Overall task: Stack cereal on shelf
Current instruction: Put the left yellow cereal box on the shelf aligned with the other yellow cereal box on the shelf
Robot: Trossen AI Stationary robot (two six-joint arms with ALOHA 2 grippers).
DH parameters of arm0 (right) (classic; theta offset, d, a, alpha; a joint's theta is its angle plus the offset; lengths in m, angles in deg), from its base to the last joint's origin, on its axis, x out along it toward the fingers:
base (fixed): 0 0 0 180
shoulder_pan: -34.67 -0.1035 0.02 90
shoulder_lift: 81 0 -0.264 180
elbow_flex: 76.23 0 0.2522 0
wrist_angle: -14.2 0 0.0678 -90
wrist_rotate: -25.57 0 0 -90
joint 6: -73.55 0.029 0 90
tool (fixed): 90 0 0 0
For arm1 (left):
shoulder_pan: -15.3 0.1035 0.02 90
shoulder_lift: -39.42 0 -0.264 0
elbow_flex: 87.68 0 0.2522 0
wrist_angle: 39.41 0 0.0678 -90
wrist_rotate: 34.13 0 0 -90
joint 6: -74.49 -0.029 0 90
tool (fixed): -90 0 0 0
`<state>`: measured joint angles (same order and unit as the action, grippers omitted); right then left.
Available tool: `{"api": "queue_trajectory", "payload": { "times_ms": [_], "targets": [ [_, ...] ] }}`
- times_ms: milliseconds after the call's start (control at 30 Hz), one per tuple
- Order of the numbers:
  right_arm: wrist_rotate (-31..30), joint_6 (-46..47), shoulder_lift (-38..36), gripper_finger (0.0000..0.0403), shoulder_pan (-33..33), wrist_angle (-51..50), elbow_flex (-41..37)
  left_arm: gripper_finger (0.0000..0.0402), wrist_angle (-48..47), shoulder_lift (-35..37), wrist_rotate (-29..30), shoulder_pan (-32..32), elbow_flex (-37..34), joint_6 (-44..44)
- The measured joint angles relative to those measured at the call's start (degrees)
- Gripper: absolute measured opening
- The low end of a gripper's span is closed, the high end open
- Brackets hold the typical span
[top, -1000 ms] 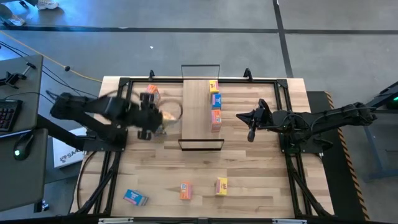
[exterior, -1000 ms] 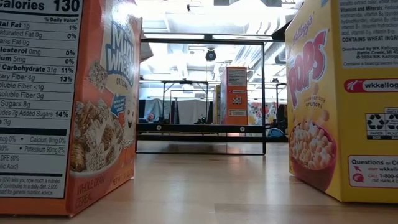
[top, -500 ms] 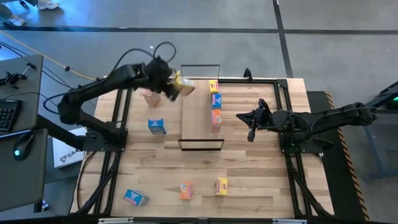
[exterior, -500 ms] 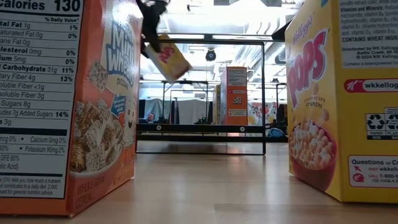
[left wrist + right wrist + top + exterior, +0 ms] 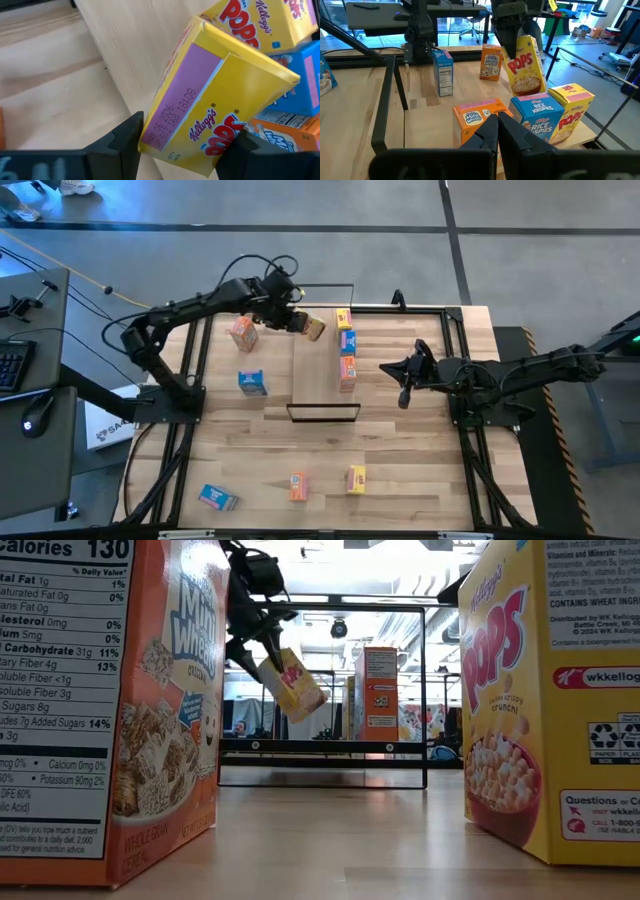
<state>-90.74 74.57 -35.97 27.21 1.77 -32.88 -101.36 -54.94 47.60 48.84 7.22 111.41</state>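
My left gripper [image 5: 303, 325] hangs over the far half of the shelf [image 5: 318, 375], a light-wood board with black wire loops at both ends, shut on a yellow Pops box [image 5: 315, 330]. The box also shows in the low view [image 5: 292, 685] and the right wrist view [image 5: 525, 65]. A yellow box [image 5: 344, 318], a blue box [image 5: 347, 340] and an orange box [image 5: 348, 370] stand in a row along the shelf's right edge. My right gripper [image 5: 388, 366] waits shut just right of that row. My left gripper pinches the yellow box between its two fingers [image 5: 125, 145] at the box's upper end [image 5: 175, 135], beside the purple flap with the date code. The fingers come slanting down from above. The box hangs below them, tilted and clear of the shelf.
Left of the shelf an orange box [image 5: 243, 332] and a blue box [image 5: 252, 382] stand on the plank table. Near the front edge are a blue box [image 5: 217, 497], an orange box [image 5: 298, 485] and a yellow box [image 5: 356, 478]. Black rails frame the tabletop.
My left gripper has carried the yellow box from left of the shelf toward the far edge. It then moved right over the shelf's far half and came lower. The box has turned and now hangs tilted.
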Motion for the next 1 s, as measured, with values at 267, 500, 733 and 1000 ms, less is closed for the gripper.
{"api": "queue_trajectory", "payload": {
  "times_ms": [267, 500, 733, 1000],
  "targets": [
    [0.3, 0.2, 0.0, 0.0000, 0.0, -0.3, 0.0, 0.0191, -2.4, -0.1, -0.4, -0.1, 0.0, 0.5],
    [0.9, 0.2, 0.0, 0.0000, 0.0, -0.3, 0.0, 0.0193, -5.0, -0.1, -0.1, -0.1, 0.0, -0.2],
    [1.3, 0.1, 0.0, 0.0000, 0.0, -0.6, 0.0, 0.0193, -5.1, -0.1, 0.2, 0.3, 0.0, 2.0],
    [1.3, 0.0, 0.0, 0.0000, 0.0, -1.1, 0.0, 0.0211, -4.2, -0.1, 0.6, 0.3, 0.0, 2.5]
  ]
}}
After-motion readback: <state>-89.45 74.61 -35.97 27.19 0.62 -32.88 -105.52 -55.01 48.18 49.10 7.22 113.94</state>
